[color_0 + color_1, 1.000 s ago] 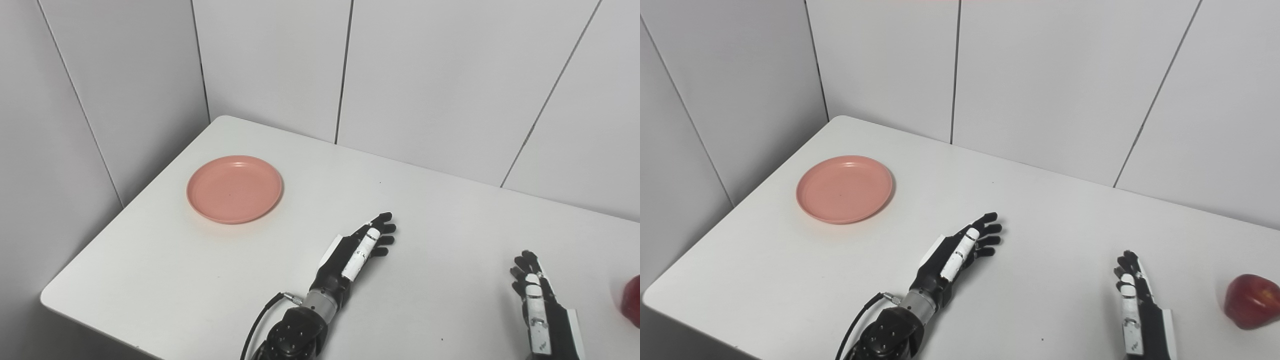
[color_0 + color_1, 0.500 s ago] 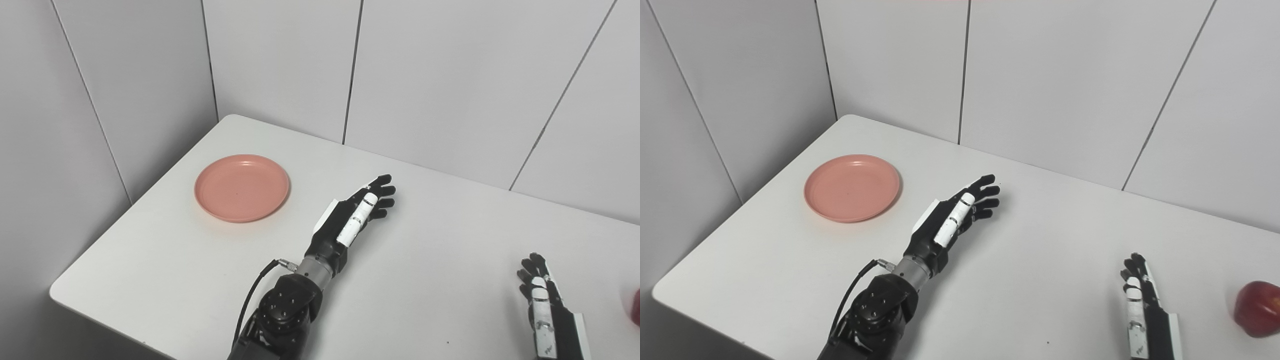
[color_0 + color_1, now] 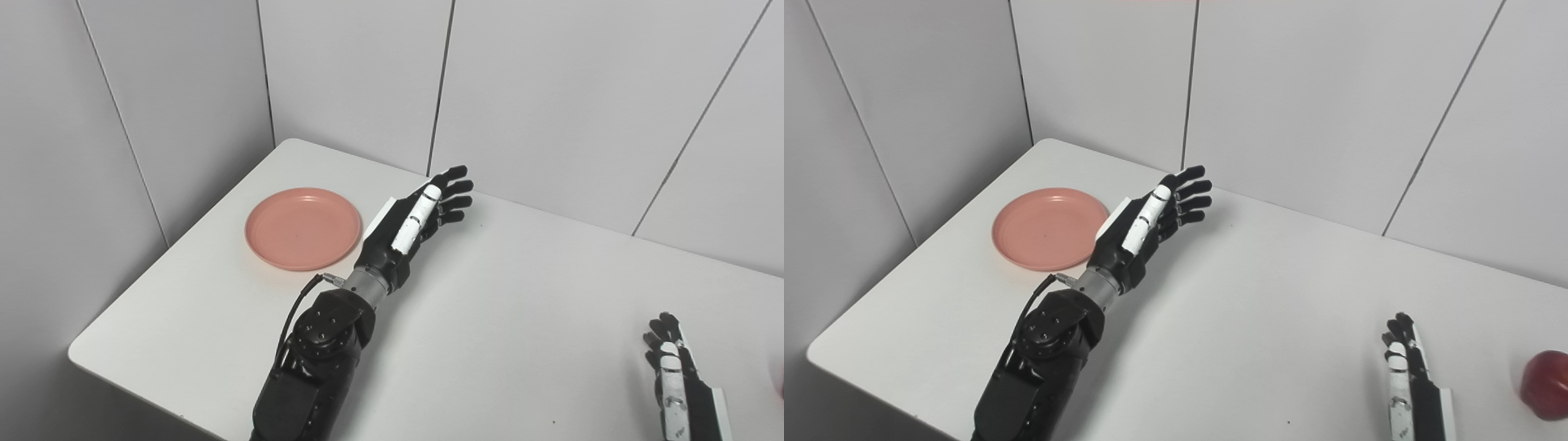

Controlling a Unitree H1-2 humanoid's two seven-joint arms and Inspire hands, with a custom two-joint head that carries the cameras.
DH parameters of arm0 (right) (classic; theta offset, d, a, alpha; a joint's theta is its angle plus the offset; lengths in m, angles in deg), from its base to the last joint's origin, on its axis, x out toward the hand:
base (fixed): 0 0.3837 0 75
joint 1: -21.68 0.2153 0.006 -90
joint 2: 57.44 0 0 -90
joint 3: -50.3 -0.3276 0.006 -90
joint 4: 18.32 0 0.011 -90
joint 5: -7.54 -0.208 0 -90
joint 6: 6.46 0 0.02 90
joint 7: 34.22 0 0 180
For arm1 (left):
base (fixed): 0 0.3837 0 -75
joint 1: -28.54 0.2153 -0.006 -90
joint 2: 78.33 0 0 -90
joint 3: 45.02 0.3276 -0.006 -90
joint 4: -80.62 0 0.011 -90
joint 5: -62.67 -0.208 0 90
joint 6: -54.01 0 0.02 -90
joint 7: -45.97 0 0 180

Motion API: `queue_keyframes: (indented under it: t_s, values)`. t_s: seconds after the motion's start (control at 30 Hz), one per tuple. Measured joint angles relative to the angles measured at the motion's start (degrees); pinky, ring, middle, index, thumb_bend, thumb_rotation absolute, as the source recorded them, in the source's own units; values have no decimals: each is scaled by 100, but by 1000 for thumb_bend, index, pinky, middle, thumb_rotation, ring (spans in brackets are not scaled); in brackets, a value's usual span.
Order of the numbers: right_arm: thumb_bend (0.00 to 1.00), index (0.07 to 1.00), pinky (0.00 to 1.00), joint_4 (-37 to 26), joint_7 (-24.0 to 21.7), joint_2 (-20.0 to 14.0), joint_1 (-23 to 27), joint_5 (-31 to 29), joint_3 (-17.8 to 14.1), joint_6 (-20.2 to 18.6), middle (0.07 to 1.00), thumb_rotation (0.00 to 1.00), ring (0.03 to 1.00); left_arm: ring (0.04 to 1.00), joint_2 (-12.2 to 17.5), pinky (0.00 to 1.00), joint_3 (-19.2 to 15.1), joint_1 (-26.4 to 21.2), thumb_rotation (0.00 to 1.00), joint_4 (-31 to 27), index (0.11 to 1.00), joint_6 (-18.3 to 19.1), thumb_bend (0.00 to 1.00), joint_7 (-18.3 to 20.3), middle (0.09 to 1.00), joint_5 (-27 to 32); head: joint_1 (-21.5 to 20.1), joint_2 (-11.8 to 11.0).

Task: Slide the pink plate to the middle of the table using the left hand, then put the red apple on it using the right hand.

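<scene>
Left robot hand (image 3: 411,223) farther forward — beside plate (image 3: 302,228)

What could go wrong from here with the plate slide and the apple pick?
1. The round pink plate lies near the white table's left edge. The open left hand is raised beside its right rim, so a push leftward instead of a pull could send it off.
2. The shallow rim may slip under the fingers.
3. The red apple lies at the frame's right border, barely visible; the open right hand may reach with poor view.
</scene>
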Motion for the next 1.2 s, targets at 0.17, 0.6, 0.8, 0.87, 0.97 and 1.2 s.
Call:
queue_keyframes:
  t_s: [0.17, 0.6, 0.8, 0.87, 0.97, 1.2]
  values:
    - [41, 947, 998, -12, -8, 1, 1, -11, -3, -2, 941, 1000, 945, 871, 164, 870, -277, -218, 986, -4, 867, 40, 464, -7, 885, 127, 35, 0]
    - [14, 948, 1000, -88, -56, -4, 4, -198, -59, -11, 942, 1000, 945, 881, 569, 878, -1018, -698, 998, 232, 874, 222, 436, -251, 892, 361, 114, 18]
    - [18, 957, 1000, -105, -66, -11, 12, -236, -75, -26, 951, 1000, 954, 879, 813, 868, -1405, -832, 915, 637, 871, 188, 471, -258, 892, 602, 149, 26]
    - [20, 957, 1000, -135, -69, -13, 12, -238, -82, -76, 951, 1000, 954, 877, 876, 864, -1509, -884, 919, 756, 865, 138, 468, -272, 888, 659, 150, 26]
    - [13, 957, 1000, -154, -83, -12, 14, -238, -79, -137, 954, 1000, 958, 875, 1018, 867, -1556, -944, 955, 950, 856, 21, 492, -297, 883, 668, 167, 35]
    - [18, 961, 1000, -166, -87, -50, 14, -225, -88, -175, 955, 1000, 960, 873, 1269, 863, -1740, -1056, 960, 1152, 841, -11, 467, -424, 874, 720, 229, 62]
